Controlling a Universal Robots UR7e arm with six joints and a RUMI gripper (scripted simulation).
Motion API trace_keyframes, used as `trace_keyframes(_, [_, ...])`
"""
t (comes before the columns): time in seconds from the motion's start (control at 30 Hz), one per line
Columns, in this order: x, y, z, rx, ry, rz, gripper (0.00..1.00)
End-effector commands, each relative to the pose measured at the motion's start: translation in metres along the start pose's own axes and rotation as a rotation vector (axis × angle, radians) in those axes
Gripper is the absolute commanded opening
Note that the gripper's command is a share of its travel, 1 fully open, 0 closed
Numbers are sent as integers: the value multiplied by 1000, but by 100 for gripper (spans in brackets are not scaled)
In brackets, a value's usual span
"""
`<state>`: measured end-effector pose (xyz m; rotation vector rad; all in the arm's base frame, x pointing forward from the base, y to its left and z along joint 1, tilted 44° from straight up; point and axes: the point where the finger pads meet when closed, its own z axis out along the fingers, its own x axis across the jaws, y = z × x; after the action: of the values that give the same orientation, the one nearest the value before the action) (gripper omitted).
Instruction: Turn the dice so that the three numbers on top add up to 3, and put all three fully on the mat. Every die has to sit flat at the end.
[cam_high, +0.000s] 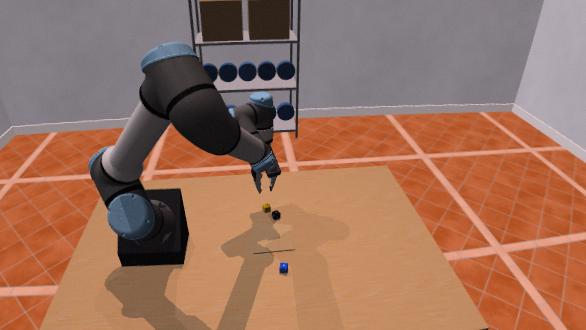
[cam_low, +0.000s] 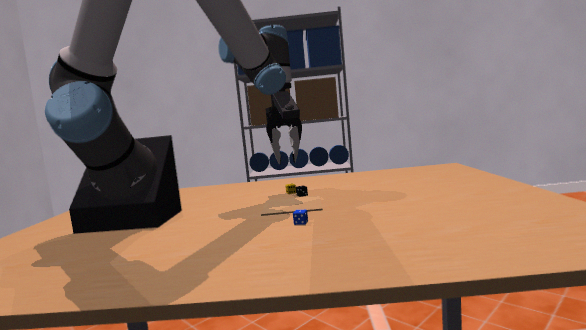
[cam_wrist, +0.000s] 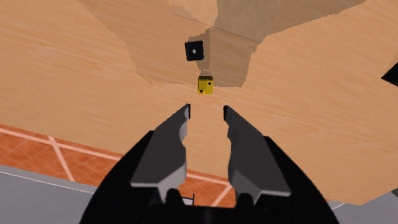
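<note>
Three small dice lie on the wooden table. The yellow die (cam_high: 267, 207) and the black die (cam_high: 275, 215) sit close together near the middle. The blue die (cam_high: 283, 268) lies apart, nearer the front, just past a thin dark line (cam_high: 274, 251) on the table. In the wrist view the black die (cam_wrist: 194, 50) shows a single white pip, and the yellow die (cam_wrist: 205, 84) lies just ahead of the fingertips. My gripper (cam_high: 265, 190) (cam_wrist: 207, 105) hangs above the yellow die, fingers pointing down, a little apart, with nothing between them. I cannot make out a mat's outline.
The arm's black base (cam_high: 150, 227) stands on the table's left side. A metal shelf (cam_high: 245, 60) with boxes and blue cylinders stands on the floor behind the table. The table's far edge lies close behind the gripper.
</note>
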<state>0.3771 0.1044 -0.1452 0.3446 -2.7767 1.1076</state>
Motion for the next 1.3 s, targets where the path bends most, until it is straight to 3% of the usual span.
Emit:
trace_keyframes(0.0, [0, 0, 0, 0, -1, 0, 24])
trace_keyframes(0.5, [-1, 0, 4, -2, -3, 0, 24])
trace_keyframes(1.27, [-2, 0, 36, -2, -3, 0, 24])
